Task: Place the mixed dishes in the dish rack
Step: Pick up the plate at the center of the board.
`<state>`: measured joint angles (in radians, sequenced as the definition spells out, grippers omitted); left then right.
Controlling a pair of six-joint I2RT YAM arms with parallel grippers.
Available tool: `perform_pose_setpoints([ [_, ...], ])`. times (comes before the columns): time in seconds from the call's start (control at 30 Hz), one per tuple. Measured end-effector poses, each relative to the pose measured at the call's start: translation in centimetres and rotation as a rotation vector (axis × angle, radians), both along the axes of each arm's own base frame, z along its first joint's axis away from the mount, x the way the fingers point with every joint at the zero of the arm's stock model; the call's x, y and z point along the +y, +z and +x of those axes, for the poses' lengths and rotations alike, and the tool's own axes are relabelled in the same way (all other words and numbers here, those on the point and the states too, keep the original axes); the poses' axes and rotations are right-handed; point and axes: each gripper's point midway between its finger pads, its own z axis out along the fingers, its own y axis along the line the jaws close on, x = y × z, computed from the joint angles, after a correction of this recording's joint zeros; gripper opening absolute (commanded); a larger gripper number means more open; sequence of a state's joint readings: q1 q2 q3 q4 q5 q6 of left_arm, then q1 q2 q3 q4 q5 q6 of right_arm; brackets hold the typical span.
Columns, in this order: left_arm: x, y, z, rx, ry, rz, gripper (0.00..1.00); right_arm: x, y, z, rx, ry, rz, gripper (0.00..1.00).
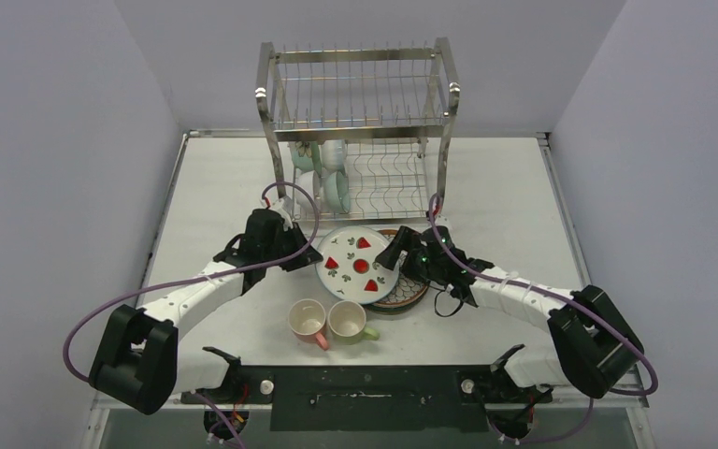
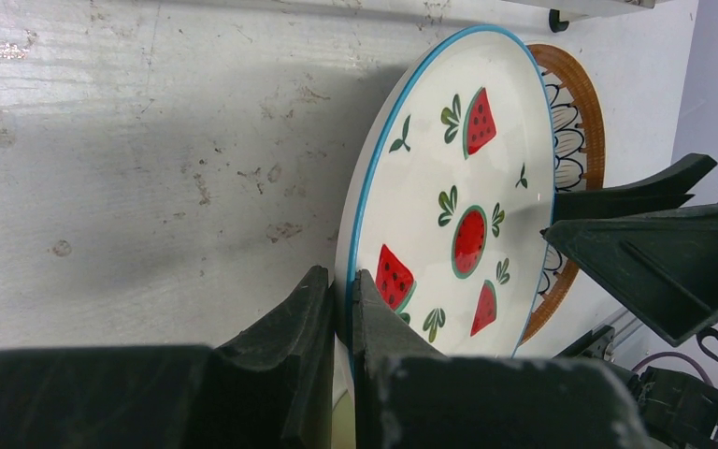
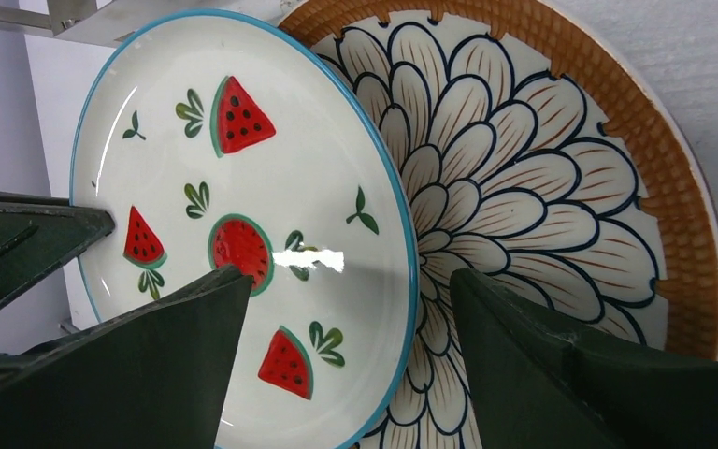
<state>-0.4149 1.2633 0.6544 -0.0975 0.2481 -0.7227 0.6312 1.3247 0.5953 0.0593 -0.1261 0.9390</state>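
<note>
A white plate with a blue rim and red fruit slices lies in front of the dish rack, overlapping a brown-rimmed petal plate. My left gripper is shut on the white plate's left rim, which looks raised a little off the table. My right gripper is open, its jaws straddling the white plate's right rim above the petal plate. Mint-green and white bowls stand on edge in the rack's lower tier. A pink mug and a green mug stand near the front.
The rack's upper tier holds no dishes, and neither does the right part of its lower tier. The two mugs stand close below the plates. Purple cables loop beside both arms. Walls close in the table on the left, right and back.
</note>
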Motion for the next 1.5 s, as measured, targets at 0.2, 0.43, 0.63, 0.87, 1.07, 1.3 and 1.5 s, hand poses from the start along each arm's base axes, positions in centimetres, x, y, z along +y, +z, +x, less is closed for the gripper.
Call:
perform_pose_setpoints([
  [0.2,0.0,-0.1,0.0,-0.003,0.0,-0.007,0.0,0.9,-0.8,0.1,0.014,-0.001,0.052,0.72],
  [0.43,-0.1,-0.2,0.0,-0.007,-0.001,-0.018,0.0,2.0,-0.8,0.2,0.002,0.001,0.149,0.64],
  [0.63,-0.1,-0.4,0.3,-0.008,-0.001,-0.026,0.0,2.0,-0.9,0.2,-0.014,-0.026,0.22,0.53],
  [0.87,-0.5,-0.5,0.4,-0.01,-0.013,-0.04,0.0,1.4,-1.5,0.0,-0.004,-0.069,0.304,0.39],
  [1.07,-0.7,-0.7,0.5,0.002,-0.015,-0.052,0.0,1.2,-1.0,0.1,-0.015,-0.093,0.366,0.36],
  [1.3,-0.6,-0.8,1.0,0.003,-0.003,-0.068,0.0,1.2,-0.2,0.5,-0.029,-0.109,0.406,0.36],
  [1.5,-0.8,-0.3,1.3,-0.014,-0.008,-0.089,0.0,1.1,1.1,0.5,-0.05,-0.105,0.416,0.38],
])
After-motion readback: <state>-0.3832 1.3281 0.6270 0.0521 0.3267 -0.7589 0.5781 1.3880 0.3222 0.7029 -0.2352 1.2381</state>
